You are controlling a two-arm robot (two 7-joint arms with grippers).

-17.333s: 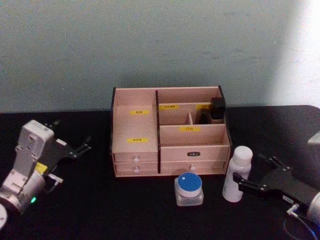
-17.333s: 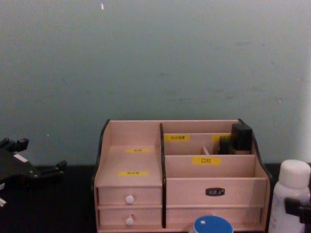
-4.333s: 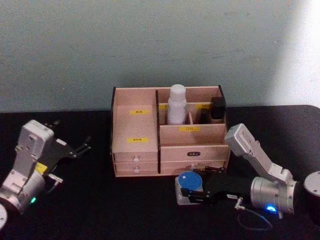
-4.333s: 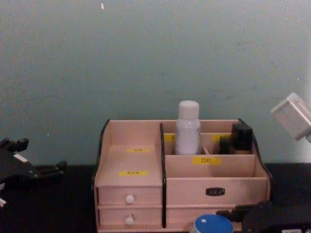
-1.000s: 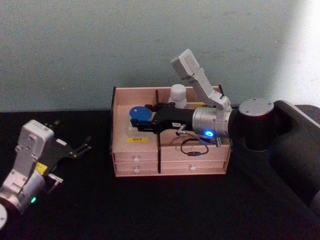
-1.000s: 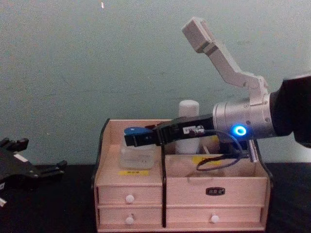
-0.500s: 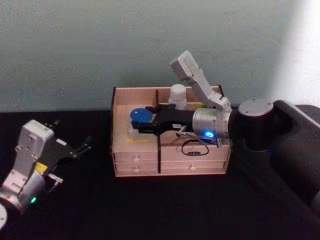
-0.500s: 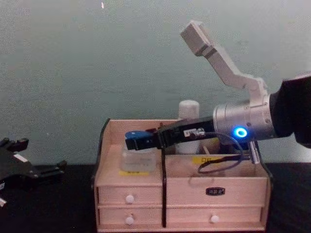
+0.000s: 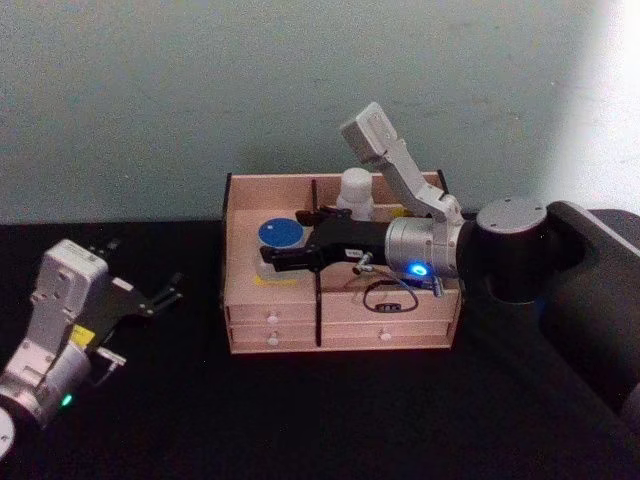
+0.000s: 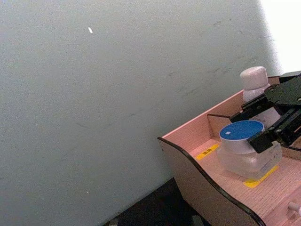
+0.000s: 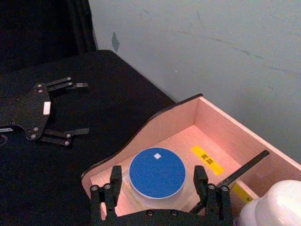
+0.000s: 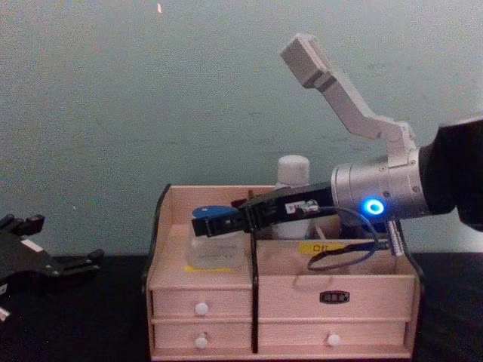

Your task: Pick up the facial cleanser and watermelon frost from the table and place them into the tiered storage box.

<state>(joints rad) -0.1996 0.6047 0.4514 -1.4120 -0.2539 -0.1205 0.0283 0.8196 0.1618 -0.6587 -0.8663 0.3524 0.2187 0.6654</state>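
The watermelon frost (image 9: pixel 280 233), a clear jar with a blue lid, stands on the lower step of the left compartment of the tiered storage box (image 9: pixel 390 305). My right gripper (image 9: pixel 283 240) reaches in from the right and is opening around the jar, one finger on each side (image 11: pixel 114 175). The facial cleanser (image 9: pixel 357 190) stands upright in the back middle compartment, just behind the right arm. In the right wrist view the blue lid (image 11: pixel 156 175) sits between the fingers. My left gripper (image 9: pixel 165 293) is parked open above the table at the far left.
The box stands against a pale wall on a black table (image 9: pixel 330 420). A dark divider (image 11: pixel 235 172) separates the left compartment from the ones holding the bottle. Bare table lies in front of the drawers (image 12: pixel 200 309).
My right gripper has lowered the jar onto the step of the left compartment. The left arm has not moved.
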